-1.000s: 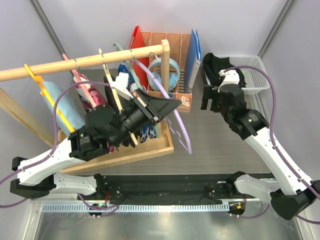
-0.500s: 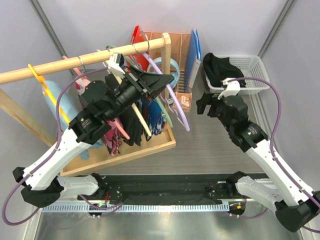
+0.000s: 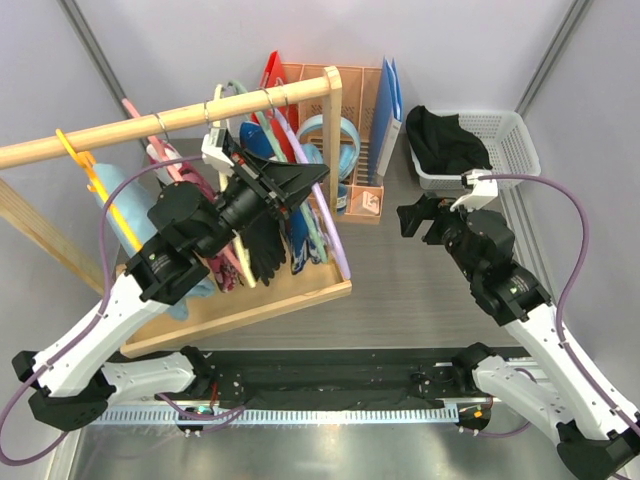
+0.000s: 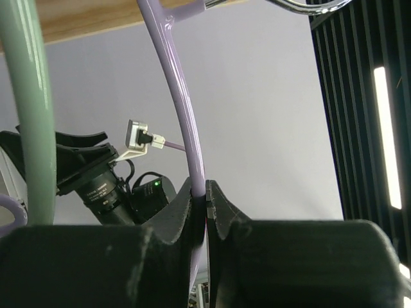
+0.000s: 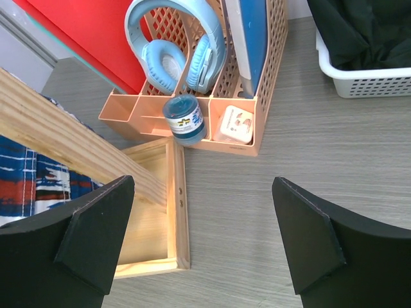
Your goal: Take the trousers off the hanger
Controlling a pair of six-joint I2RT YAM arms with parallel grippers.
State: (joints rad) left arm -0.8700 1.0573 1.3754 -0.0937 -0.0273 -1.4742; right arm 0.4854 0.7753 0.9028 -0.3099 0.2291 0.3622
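Shifted sideways over the last second, the purple hanger (image 4: 184,102) now hangs back under the wooden rail (image 3: 120,133), carried there by the left arm, while the right arm has backed away from the white basket (image 3: 515,150) toward 4 o'clock. At 9 o'clock in the overhead view, a yellow hanger (image 3: 95,185) holds a light-blue cloth (image 3: 125,205), no part of the job. Toward the centre, the left gripper (image 3: 312,178) is clamped tight on the purple hanger's sloping arm. In the wrist view its fingers pinch the thin rod with no gap, a green hanger (image 4: 29,109) just beside it at 9 o'clock. The grip seems meant to steady the hanger while its hook settles on the rail. What shows of the purple hanger looks bare. Just below, the black trousers (image 3: 265,245) and the blue printed trousers (image 3: 303,238) hang side by side over the wooden tray (image 3: 250,308), so both appear yet to be taken off. At 1 o'clock an orange organiser (image 3: 350,100) holds blue headphones (image 5: 173,45). The right gripper (image 3: 420,218) hovers over bare table at 3 o'clock, jaws spread wide and holding nothing, likely waiting to receive a pair. At 2 o'clock a black cloth (image 3: 445,140) lies heaped in the basket, probably the drop-off.
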